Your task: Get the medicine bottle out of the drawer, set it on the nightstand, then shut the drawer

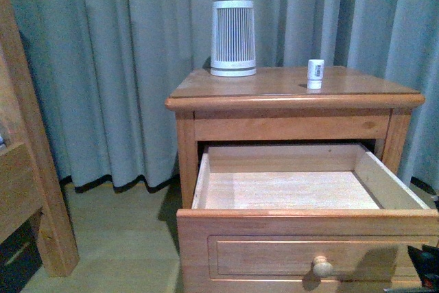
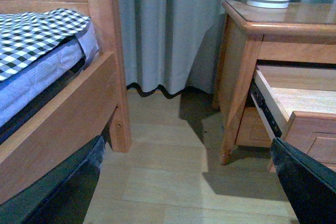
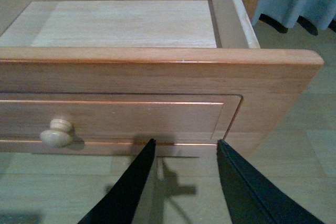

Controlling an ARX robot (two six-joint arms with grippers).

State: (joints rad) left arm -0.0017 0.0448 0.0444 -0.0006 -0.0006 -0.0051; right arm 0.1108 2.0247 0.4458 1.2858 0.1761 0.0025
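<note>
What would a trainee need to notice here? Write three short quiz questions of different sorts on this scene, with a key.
1. True or false: the medicine bottle stands upright on top of the nightstand.
2. Multiple choice: the drawer is (a) shut, (b) pulled out and empty, (c) pulled out with the bottle inside.
3. Short answer: in the right wrist view, what part of the drawer does the right gripper face, and how do its jaws stand?

Key
1. True; it stands to the right of the ribbed cylinder, apart from it.
2. b.
3. The drawer front, beside the round knob; the jaws stand apart, holding nothing.
</note>
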